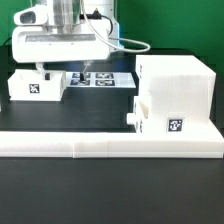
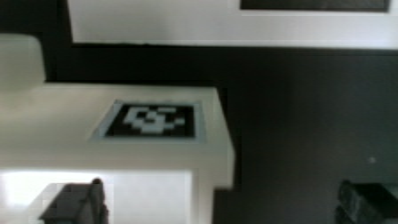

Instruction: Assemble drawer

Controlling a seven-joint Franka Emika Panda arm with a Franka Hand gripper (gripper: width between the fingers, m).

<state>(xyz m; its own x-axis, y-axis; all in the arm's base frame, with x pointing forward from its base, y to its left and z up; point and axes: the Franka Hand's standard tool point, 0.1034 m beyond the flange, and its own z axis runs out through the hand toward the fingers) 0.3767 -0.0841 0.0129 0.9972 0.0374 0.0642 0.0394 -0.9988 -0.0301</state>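
A small white drawer box [image 1: 35, 85] with a black-and-white tag lies at the exterior view's left. In the wrist view its tagged side and top [image 2: 157, 120] fill the lower left. My gripper [image 1: 64, 70] hangs just above this box, open and empty. In the wrist view the gripper [image 2: 222, 203] has one finger [image 2: 71, 200] over the box and the other over the black table beside it. The large hollow casing [image 1: 182, 78] stands at the exterior view's right. A second knobbed box [image 1: 158, 115] with a tag sits at its lower left, knob pointing left.
The long low white L-shaped wall [image 1: 110, 146] runs across the front of the black table. The marker board [image 1: 100, 78] lies flat behind the gripper; it also shows in the wrist view [image 2: 151, 20]. The arm's white body is above the left box.
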